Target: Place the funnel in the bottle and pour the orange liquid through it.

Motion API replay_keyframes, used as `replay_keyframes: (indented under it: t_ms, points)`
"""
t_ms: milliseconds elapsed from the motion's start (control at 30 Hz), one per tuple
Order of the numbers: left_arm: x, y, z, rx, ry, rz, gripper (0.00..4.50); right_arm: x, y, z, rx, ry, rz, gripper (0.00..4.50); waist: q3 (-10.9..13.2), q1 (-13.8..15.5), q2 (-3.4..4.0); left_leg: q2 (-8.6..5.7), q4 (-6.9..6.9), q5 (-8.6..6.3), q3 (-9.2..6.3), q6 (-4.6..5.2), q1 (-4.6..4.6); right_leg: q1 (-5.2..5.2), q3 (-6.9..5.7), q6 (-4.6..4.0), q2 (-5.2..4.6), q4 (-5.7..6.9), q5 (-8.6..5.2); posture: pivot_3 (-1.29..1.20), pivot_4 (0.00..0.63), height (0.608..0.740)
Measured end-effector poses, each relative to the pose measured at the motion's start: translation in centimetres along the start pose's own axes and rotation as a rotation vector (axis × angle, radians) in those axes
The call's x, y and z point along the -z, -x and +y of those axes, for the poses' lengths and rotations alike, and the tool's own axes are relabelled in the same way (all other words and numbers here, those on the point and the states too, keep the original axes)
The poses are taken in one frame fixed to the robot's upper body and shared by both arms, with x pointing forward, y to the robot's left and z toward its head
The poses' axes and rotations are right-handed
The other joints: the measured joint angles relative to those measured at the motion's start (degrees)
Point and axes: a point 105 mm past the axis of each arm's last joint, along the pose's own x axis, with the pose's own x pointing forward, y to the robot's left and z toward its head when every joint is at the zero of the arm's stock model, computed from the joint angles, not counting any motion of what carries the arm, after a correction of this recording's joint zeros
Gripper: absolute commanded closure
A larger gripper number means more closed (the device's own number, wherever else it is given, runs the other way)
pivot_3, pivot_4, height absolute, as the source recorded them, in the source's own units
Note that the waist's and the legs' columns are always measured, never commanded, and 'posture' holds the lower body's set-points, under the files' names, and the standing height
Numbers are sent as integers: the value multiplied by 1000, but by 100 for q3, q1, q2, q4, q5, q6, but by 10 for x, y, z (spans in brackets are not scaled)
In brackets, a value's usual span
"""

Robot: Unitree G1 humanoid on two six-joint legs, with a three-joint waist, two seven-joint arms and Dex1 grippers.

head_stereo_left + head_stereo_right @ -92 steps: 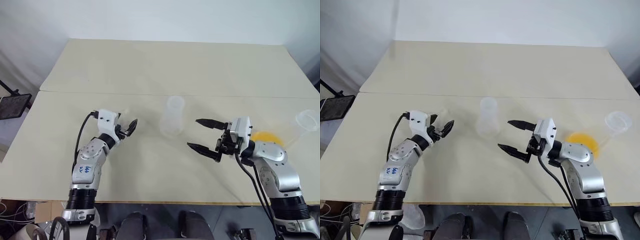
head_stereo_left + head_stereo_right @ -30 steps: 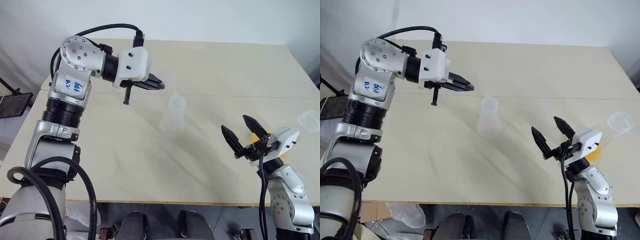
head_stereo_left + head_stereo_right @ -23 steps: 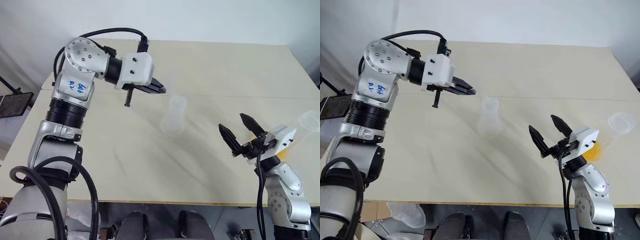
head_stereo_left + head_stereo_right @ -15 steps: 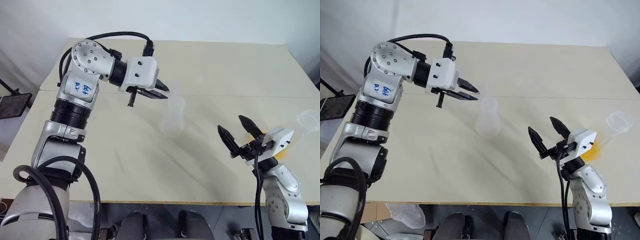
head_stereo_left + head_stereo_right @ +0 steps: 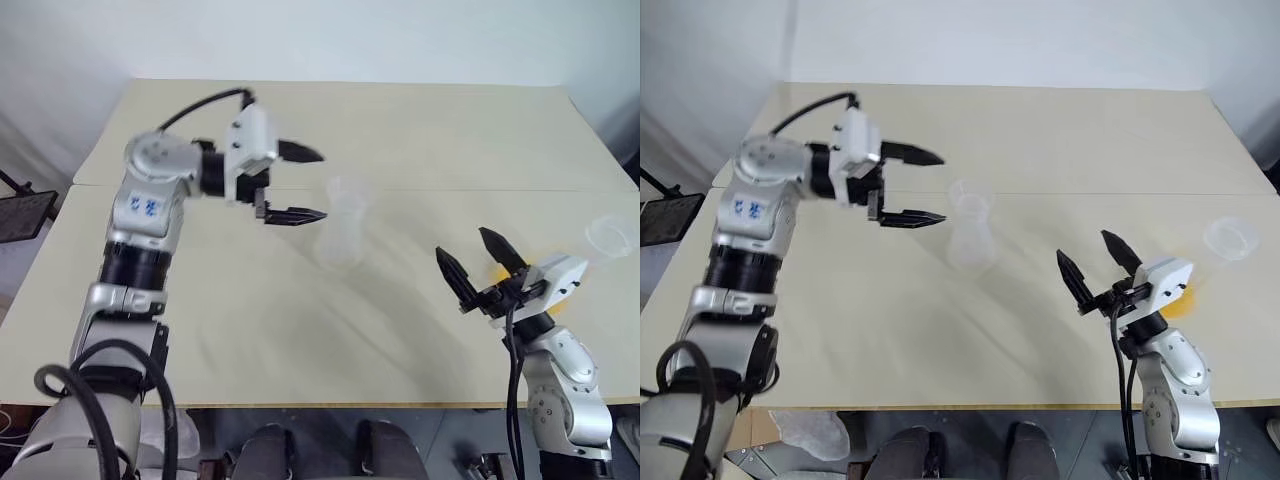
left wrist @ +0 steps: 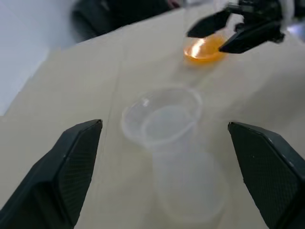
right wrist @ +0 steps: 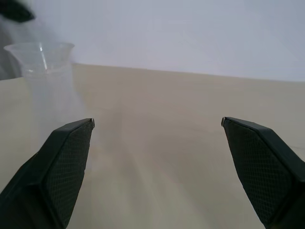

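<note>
Mid-surface (image 5: 420, 140) I see the bottle (image 5: 340, 235) upright with the funnel (image 6: 161, 113) seated in its neck, well clear of every edge, bare top all round it. Orange liquid (image 6: 205, 50) sits near the right edge behind my right gripper (image 5: 478, 262), the rim of its clear cup (image 5: 612, 236) just beyond. Versus a second ago, the left gripper (image 5: 297, 185) was clenched and higher; now its fingers are released and spread wide just left of the funnel rim, not touching. Left arm is raised, pointing level toward the right. Right gripper hangs angled upward, fingers spread, empty.
</note>
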Motion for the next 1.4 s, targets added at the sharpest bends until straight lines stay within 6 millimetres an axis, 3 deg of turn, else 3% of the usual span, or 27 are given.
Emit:
replay_keyframes:
  t_ms: [100,200,300,367,467,800,933,1067,1400]
  points:
    - [19,20,-12,-77,85,-31,61,-5,7,-13,61,17,-8,0,0,-16,0,0,1,0,-4,0,-1,0,2,0,-3,1,0,0,150,740]
    - [24,33,-22,-140,127,-88,61,-10,17,-23,114,38,-5,0,0,47,0,-3,10,-1,-15,2,-2,10,1,0,-7,1,0,0,150,740]
    - [31,45,-34,-200,139,-124,61,-18,39,-34,192,76,1,0,-8,97,14,-6,5,-5,-9,6,3,11,8,0,-11,0,0,0,150,740]
    - [54,53,-49,-235,208,-101,61,-28,60,-45,276,116,5,0,-9,116,16,-7,-1,-5,-3,6,10,12,10,0,-8,0,0,0,150,740]
    - [71,52,-63,-258,261,-97,61,-34,82,-47,340,145,18,0,-8,138,14,-5,8,-5,1,6,8,15,14,0,-6,-5,0,0,150,740]
    - [67,28,-71,-216,283,-176,61,-35,142,-55,586,151,24,0,-11,101,19,-3,0,-5,20,6,22,15,34,-1,-2,-5,0,0,150,740]
    - [60,28,-73,-191,284,-188,61,-35,135,-61,608,115,-5,0,-13,10,22,3,-2,-4,22,4,24,11,39,-3,1,-4,-1,0,150,740]
    - [57,30,-75,-196,284,-191,61,-35,109,-67,560,98,-20,0,-18,-15,30,3,-2,-4,21,5,25,11,41,-3,0,-3,-1,0,150,740]
    - [54,37,-98,-205,363,-183,61,-27,61,-105,597,105,60,0,-17,4,33,0,0,-4,19,5,21,11,42,-3,-6,-2,-1,0,150,740]
